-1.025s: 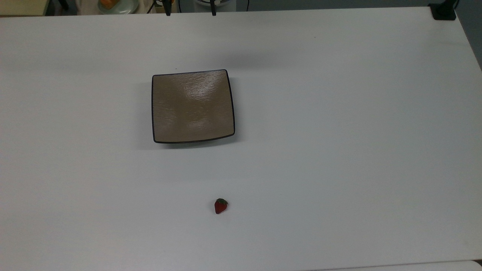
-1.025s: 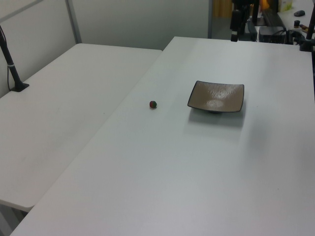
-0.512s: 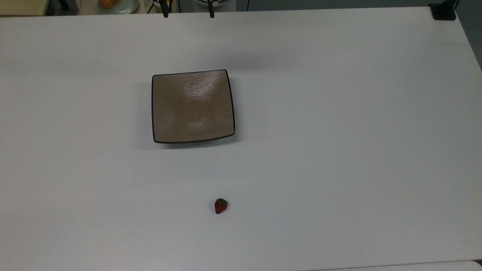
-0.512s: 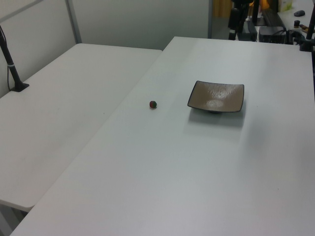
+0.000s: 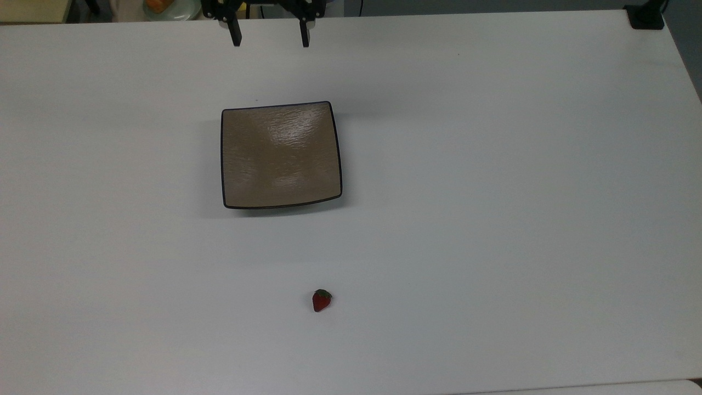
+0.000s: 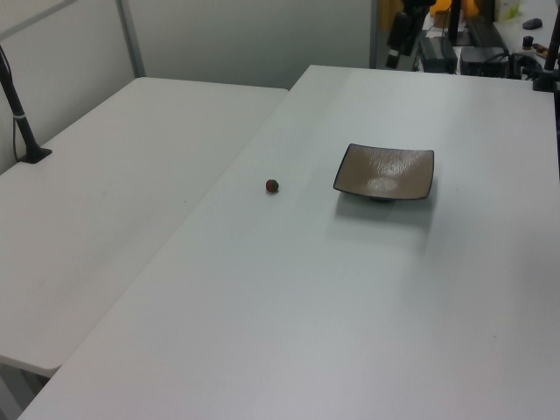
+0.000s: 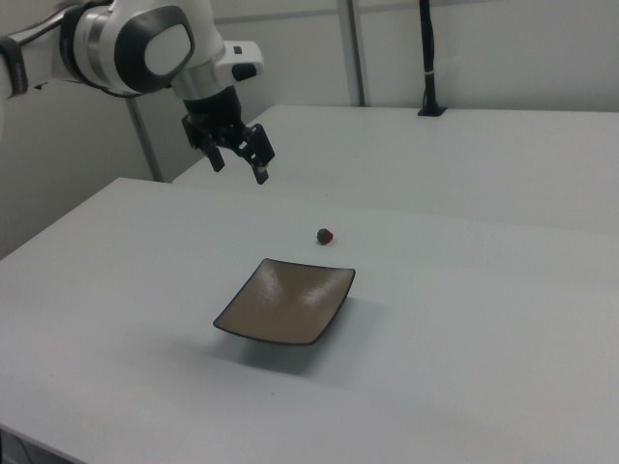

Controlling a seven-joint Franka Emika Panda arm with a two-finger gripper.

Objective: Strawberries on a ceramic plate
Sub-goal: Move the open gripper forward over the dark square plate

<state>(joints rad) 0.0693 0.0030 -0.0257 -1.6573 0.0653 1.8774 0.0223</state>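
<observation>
Top view: the gripper (image 5: 269, 39) hangs near the table's (image 5: 493, 164) top edge, fingers spread and empty, above the bare plate (image 5: 281, 155); the strawberry (image 5: 321, 300) lies on the table well below the plate. Left view: the strawberry (image 6: 272, 185) sits left of the plate (image 6: 385, 172). Right view: the spread gripper (image 7: 239, 164) hovers high, the strawberry (image 7: 325, 235) just beyond the plate (image 7: 287, 301).

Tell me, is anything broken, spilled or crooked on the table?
Nothing stands out. The ceramic plate sits flat and whole, the strawberry lies alone on the white table, apart from the plate, and the end effector hangs open above.
</observation>
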